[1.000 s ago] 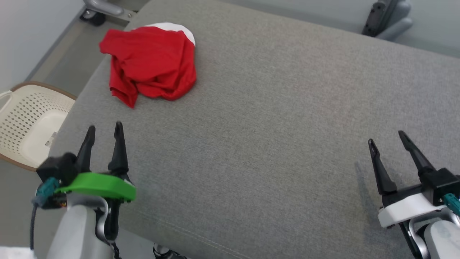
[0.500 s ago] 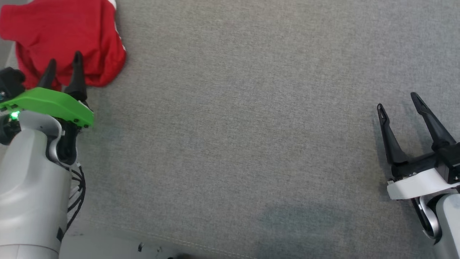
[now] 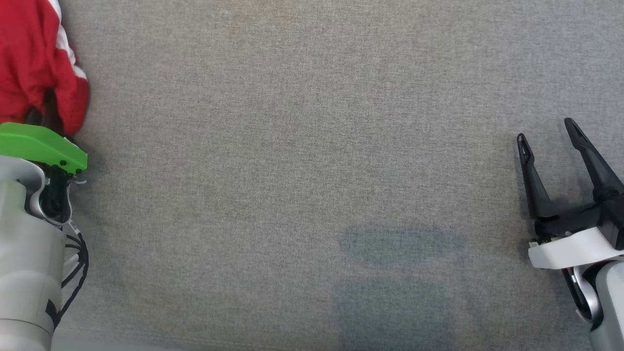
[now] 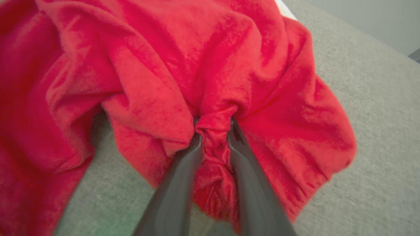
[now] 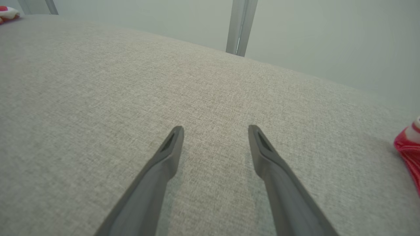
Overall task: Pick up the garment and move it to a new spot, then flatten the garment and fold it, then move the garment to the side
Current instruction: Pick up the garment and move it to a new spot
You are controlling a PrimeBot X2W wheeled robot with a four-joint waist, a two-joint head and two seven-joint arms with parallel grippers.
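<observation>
The garment [image 3: 34,58] is a crumpled red cloth with white trim, lying at the far left of the head view on a grey fabric surface [image 3: 312,170]. My left gripper [image 3: 46,109], under its green wrist cover, has its fingers buried in the garment's near edge. In the left wrist view the garment [image 4: 157,65] spreads wide, and the left gripper [image 4: 214,123] is closing on a bunched fold of it. My right gripper [image 3: 546,131] hovers open over bare grey fabric at the right, far from the garment. The right gripper [image 5: 215,129] holds nothing between its fingers.
In the right wrist view a red and white piece of cloth [image 5: 408,147] shows at the right edge and another small red and white bit [image 5: 6,13] at the far top left. A metal post [image 5: 241,26] stands beyond the surface's far edge.
The head camera has swung, shifting the whole picture. My left gripper has reached forward into the garment's near edge and is closing from open onto a fold. The right gripper stays open.
</observation>
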